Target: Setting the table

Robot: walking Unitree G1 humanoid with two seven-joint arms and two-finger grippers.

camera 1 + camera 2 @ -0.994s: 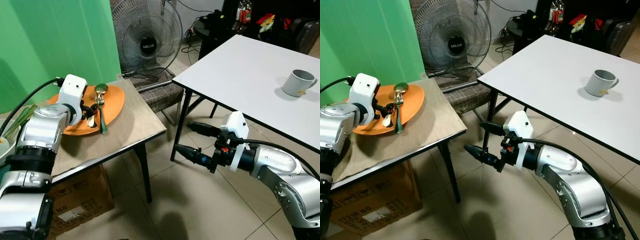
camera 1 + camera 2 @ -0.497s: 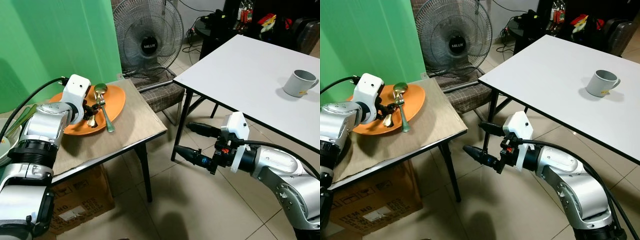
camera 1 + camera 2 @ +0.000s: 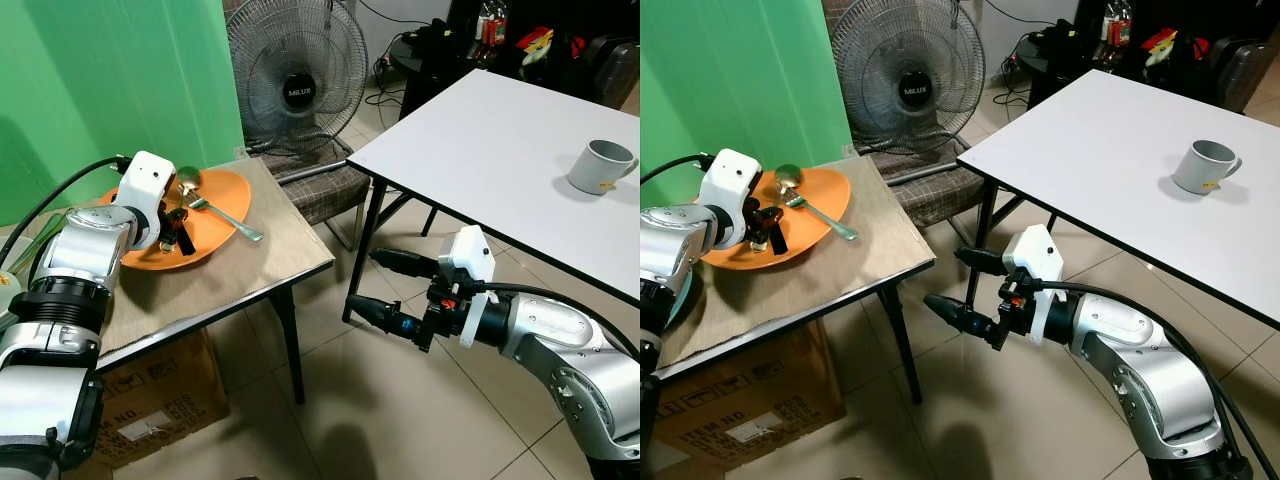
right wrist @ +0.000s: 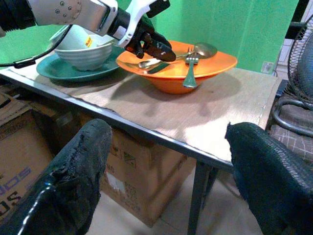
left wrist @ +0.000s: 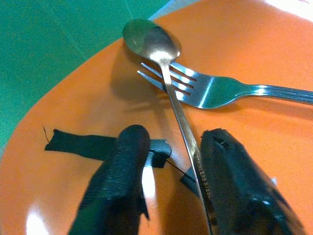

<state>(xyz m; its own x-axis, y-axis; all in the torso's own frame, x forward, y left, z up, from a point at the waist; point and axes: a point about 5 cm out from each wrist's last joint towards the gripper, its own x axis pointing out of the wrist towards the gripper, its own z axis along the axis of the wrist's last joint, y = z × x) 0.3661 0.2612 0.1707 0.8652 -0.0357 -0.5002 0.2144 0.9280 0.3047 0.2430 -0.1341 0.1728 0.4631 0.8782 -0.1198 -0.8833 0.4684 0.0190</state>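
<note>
Left gripper (image 5: 168, 161) down inside the orange plate (image 3: 215, 200), jaws a little apart with the spoon (image 5: 168, 73) handle running between them, close against one finger (image 5: 234, 186); cannot tell whether actually pinched. Spoon bowl lying just ahead of the fingertips, near the plate's far rim. Fork (image 5: 220, 90) crossing under the spoon just beyond the jaws, tines beside the spoon's neck, handle (image 3: 235, 228) sticking out over the plate's edge toward the wooden desk (image 3: 240, 265). A strip of black tape (image 5: 78, 144) stuck to the plate floor under the other finger.

Behind the left arm, a white bowl (image 4: 83, 56) sitting in a teal plate (image 4: 58, 71), both beside the orange one on the same desk.

Right gripper (image 3: 385, 290) held high over the tiled floor, between the two desks, jaws spread wide and holding nothing, pointed toward the wooden desk's edge. Cardboard box (image 3: 160, 400) under that desk.

Well off to the right gripper's far side, a grey mug (image 3: 598, 165) upright on the white desk (image 3: 480, 140), handle turned outward. Fan (image 3: 295, 75) standing behind the wooden desk, by a chair seat (image 3: 325, 190).
</note>
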